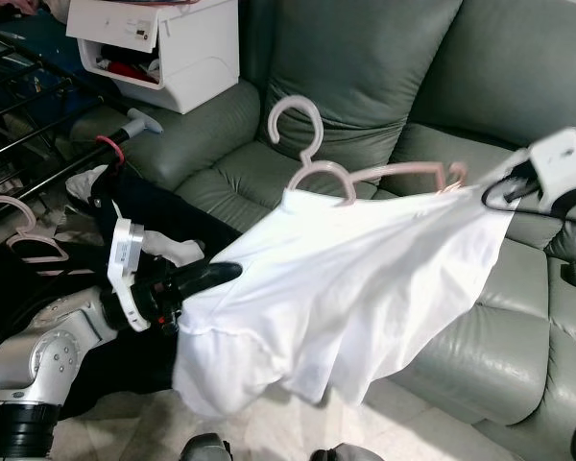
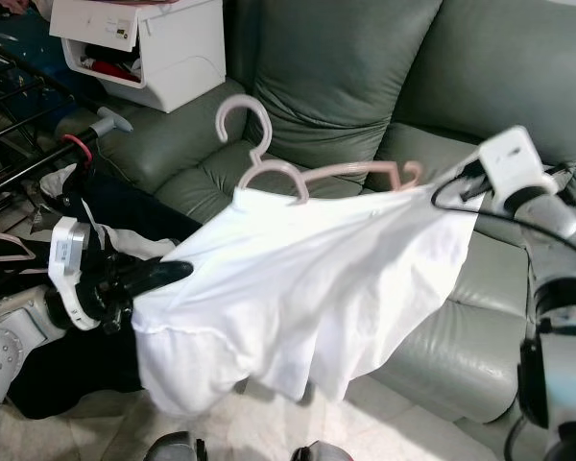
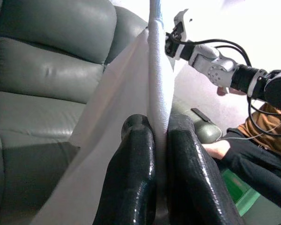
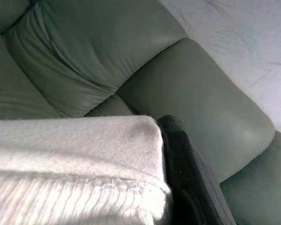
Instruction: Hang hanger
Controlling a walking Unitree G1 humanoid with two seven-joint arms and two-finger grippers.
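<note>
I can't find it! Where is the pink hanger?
The pink hanger is in the middle of the eye views, poking out of the white shirt held up before the green sofa.

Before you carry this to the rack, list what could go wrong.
1. The pink hanger sits half out of the white shirt, one end poking past the cloth; it may slip free.
2. The left gripper pinches only a fold of cloth, which could slide out.
3. The shirt is stretched taut toward the right gripper; pulling further might drop it on the sofa.
</note>
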